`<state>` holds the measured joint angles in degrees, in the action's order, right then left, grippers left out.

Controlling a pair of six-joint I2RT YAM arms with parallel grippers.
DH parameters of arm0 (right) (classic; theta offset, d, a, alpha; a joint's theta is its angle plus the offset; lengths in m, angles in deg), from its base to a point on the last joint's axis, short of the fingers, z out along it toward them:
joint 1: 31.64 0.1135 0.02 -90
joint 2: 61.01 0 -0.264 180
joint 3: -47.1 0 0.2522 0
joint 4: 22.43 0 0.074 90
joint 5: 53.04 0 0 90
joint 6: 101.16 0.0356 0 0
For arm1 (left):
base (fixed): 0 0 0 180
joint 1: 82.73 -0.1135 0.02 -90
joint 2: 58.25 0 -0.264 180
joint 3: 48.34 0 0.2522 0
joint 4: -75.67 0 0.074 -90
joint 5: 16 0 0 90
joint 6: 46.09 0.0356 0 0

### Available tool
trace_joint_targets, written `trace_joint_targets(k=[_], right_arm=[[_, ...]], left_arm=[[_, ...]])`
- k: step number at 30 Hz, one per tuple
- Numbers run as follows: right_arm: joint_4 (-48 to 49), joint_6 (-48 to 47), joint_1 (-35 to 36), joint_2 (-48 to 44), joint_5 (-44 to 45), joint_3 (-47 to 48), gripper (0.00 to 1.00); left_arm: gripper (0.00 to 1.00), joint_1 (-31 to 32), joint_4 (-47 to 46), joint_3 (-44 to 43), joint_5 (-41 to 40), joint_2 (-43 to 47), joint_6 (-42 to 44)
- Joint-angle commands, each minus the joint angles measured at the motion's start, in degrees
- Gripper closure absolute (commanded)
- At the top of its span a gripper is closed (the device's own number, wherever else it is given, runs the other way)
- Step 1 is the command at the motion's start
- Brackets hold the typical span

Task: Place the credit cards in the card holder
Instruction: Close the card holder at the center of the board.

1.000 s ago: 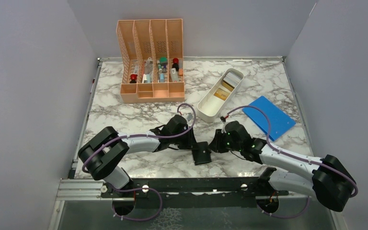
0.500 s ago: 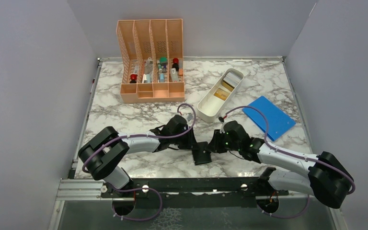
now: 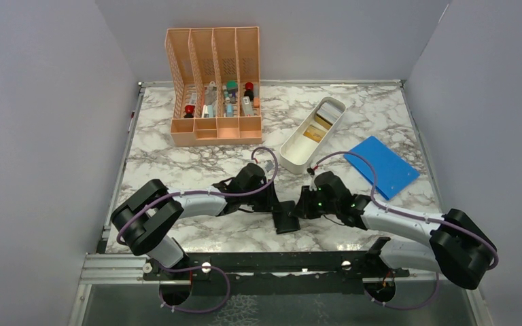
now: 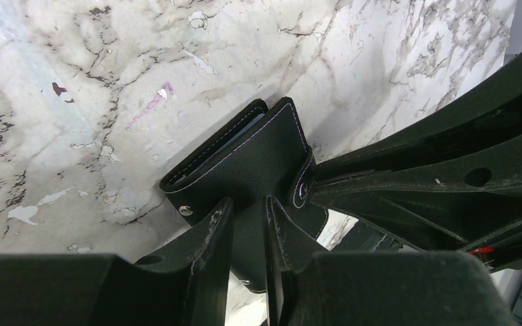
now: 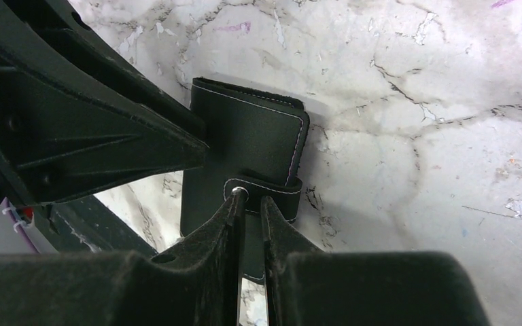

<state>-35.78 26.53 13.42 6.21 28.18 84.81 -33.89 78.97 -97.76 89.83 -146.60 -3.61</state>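
Card holder [image 3: 286,216] gripped from one side, near middle of table's front edge.
Its edge is clamped by left gripper [image 4: 248,207]; right gripper [image 5: 248,200] is at the snap tab [image 5: 279,190]; cards [image 3: 315,132] lie in white tray [image 3: 292,157], farther right.

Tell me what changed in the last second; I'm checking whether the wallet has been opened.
The right arm crept left, pressing the right gripper closer onto the card holder, at its snap tab. The left gripper kept its grip on the card holder, which stayed put, still folded. Tray and organizer unchanged.
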Motion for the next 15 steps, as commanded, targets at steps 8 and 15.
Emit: trace_joint_targets(k=[8,15], right_arm=[[0.33,-1.55,0.21,2.31,-2.29,2.21,0.81],[-0.1,-2.78,0.21,3.64,-3.53,3.33,0.81]], left_arm=[[0.75,0.31,-0.44,0.75,-0.02,-1.42,0.24],[0.75,0.38,-0.62,0.77,-0.1,-1.29,0.03]])
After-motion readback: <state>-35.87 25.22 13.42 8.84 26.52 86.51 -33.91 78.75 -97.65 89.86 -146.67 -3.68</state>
